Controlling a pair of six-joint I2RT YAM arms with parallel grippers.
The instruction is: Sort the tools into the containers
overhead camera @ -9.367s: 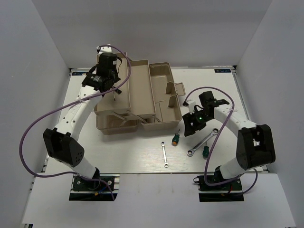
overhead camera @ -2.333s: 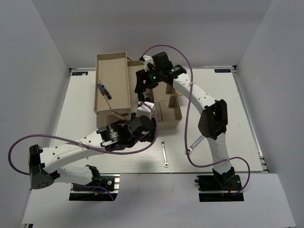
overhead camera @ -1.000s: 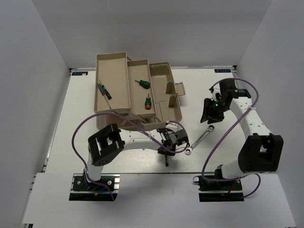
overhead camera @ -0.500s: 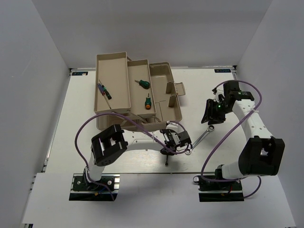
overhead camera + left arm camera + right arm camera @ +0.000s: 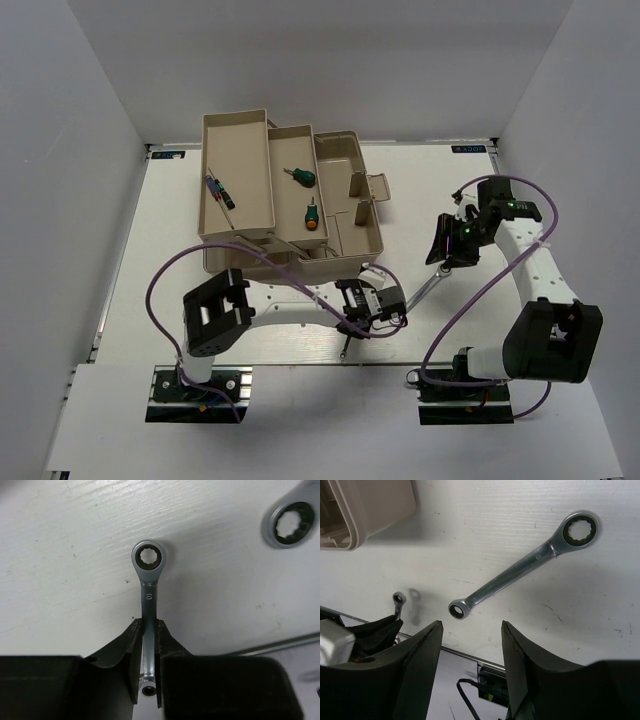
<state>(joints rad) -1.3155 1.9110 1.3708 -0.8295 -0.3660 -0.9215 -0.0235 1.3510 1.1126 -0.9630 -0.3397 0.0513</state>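
At the near edge of the table (image 5: 160, 250), just in front of the toolbox (image 5: 340, 160), my left pincer (image 5: 367, 305) is closed down to a narrow slot, with the short wrench (image 5: 148, 580) pinched by its shaft between the two fingers (image 5: 125, 645). The wrench's ring end pokes out beyond my fingertips, and the number 10 shows on the shaft. From the left wrist view I cannot tell whether that ring end touches the table or hangs just above it. The long wrench (image 5: 520, 570) lies flat on the white surface just to the right of my left pincer. It runs on a slant, and its larger ring points toward my right arm. One of its rings shows in the upper right corner of my left wrist view, near the short wrench but apart from it. My right pincer (image 5: 470, 665) hangs above the table with its fingers spread wide and nothing between them. The long wrench lies on the table beyond its fingertips, untouched. The toolbox stands open with its trays fanned out. Two thin screwdrivers (image 5: 218, 190) lie together in the left tray (image 5: 245, 140). Two green-handled screwdrivers (image 5: 300, 176) lie apart from each other in the middle tray (image 5: 285, 145). Both wrenches are outside the toolbox.
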